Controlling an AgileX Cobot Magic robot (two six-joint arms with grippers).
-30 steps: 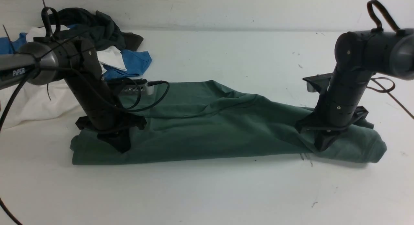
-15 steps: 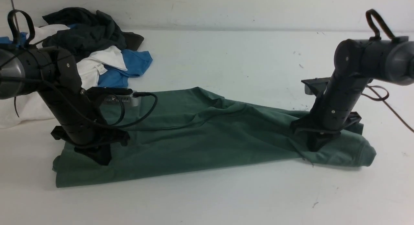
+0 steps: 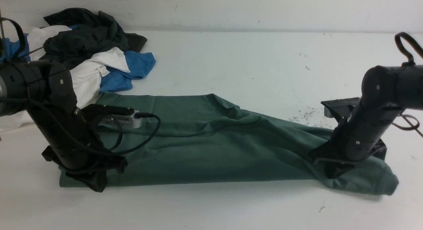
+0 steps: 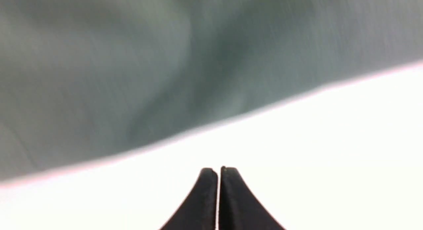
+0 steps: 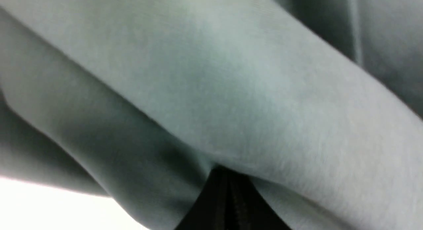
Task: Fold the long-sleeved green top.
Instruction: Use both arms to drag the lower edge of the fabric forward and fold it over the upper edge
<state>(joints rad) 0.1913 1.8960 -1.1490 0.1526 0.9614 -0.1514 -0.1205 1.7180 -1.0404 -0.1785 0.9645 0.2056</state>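
Two clamped claws: right claw (image 3: pixel 332 174) pinches the soft, floppy green long-sleeved top (image 3: pixel 205 150), left claw (image 3: pixel 97 187) looks empty; I'd grab corners.

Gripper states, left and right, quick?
Left gripper: closed, no fabric visible between its tips.
Right gripper: closed on the green long-sleeved top.

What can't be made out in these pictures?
Right gripper tips: right wrist view, buried under a fold of the top.
Top's left edge: front view, partly covered by the left gripper.
Clothes pile: front view, partly behind the left arm, cut off at the edge.
Top's weave: left wrist view, blurred.
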